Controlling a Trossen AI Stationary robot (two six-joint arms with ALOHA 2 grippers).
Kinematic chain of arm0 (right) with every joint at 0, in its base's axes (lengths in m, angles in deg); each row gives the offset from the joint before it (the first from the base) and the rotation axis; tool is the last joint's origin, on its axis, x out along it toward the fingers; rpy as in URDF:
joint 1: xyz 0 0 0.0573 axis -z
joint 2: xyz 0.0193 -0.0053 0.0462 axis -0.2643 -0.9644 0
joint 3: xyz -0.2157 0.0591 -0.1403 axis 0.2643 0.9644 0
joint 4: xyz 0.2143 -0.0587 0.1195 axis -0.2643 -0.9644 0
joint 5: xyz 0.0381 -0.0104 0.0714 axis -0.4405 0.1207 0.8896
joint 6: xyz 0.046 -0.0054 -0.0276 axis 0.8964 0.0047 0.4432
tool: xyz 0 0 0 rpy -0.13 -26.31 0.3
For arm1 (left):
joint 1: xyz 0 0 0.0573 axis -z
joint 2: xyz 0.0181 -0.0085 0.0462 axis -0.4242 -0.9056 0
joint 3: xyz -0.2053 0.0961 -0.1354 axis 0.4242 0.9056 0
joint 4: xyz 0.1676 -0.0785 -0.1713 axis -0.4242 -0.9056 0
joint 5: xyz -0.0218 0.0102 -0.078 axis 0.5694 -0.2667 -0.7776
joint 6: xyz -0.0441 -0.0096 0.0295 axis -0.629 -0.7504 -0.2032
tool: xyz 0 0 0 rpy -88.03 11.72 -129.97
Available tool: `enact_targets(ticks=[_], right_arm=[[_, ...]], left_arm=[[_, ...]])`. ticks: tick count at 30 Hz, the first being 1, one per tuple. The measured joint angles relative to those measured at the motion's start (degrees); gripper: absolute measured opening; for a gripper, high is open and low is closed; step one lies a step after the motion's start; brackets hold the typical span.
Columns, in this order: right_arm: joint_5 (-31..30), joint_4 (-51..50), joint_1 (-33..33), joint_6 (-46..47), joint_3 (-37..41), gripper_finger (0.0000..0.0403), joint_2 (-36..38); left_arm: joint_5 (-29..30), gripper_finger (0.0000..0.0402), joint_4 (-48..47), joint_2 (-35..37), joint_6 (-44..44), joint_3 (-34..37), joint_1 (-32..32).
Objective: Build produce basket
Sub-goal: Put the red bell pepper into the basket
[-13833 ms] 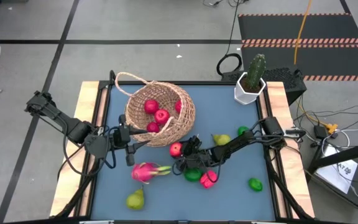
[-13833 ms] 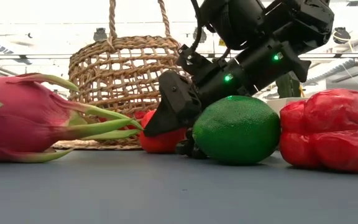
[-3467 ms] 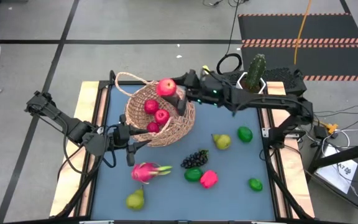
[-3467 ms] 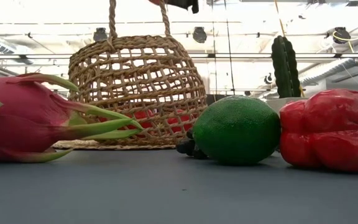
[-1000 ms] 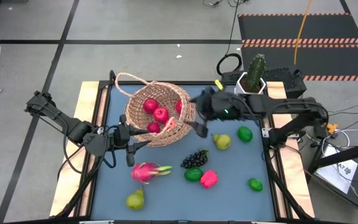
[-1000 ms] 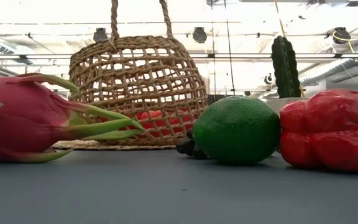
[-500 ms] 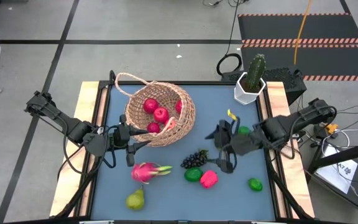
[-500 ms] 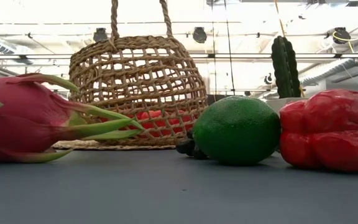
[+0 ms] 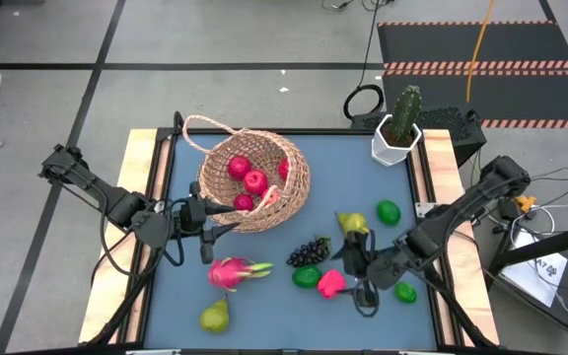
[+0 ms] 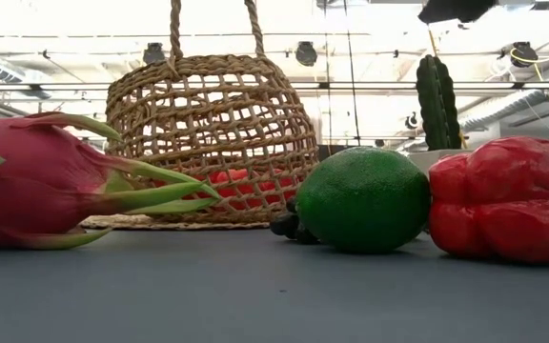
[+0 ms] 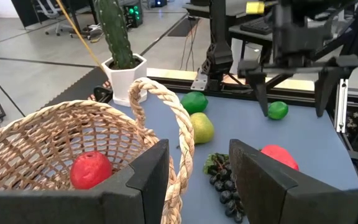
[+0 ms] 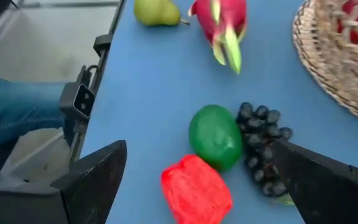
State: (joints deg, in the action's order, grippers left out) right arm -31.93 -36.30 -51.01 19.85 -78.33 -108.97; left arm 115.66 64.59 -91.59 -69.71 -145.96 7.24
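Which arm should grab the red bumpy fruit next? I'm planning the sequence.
Probably the right: its open gripper hovers above the red bumpy fruit, while the left gripper is empty beside the tan woven wicker basket.

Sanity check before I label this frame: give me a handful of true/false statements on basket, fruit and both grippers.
1. The left gripper grips the rim of the basket. False: it is part open and empty.
2. The right gripper holds a red apple. False: its fingers are open and empty, above the red fruit.
3. The dragon fruit lies in the basket. False: it lies on the blue mat, outside it.
4. Red fruits are inside the basket. True.
5. The grape bunch is still on the table. True.
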Motion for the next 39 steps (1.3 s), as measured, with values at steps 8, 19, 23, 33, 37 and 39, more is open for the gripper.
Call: enact_targets(ticks=[8, 19, 23, 33, 37, 39], right_arm=[[-1.7, 19.4, -1.6, -3.2, 12.1, 0.0399, 0.0], [3.1, 27.2, -1.6, -5.2, 19.9, 0.04, 0.0], [4.7, 28.3, -1.4, -6.0, 20.9, 0.04, -0.1], [10.3, 35.0, 2.4, -8.6, 23.7, 0.04, -2.0], [14.1, 38.0, 3.9, -10.3, 23.7, 0.04, -4.3], [15.4, 38.0, 4.3, -11.0, 23.7, 0.04, -4.9]], left_arm=[[0.0, 0.017, 0.0, 0.0, -0.4, 0.0, 0.0], [0.0, 0.017, 0.0, 0.0, -0.6, 0.0, -0.3], [0.0, 0.017, 0.0, 0.0, -0.8, 0.0, -1.0], [0.0, 0.017, 0.7, -3.3, -0.7, 0.1, -3.7], [0.0, 0.017, 0.7, -3.7, -0.6, 0.1, -4.5], [0.0, 0.017, 0.7, -3.8, -0.6, 0.1, -4.6]])
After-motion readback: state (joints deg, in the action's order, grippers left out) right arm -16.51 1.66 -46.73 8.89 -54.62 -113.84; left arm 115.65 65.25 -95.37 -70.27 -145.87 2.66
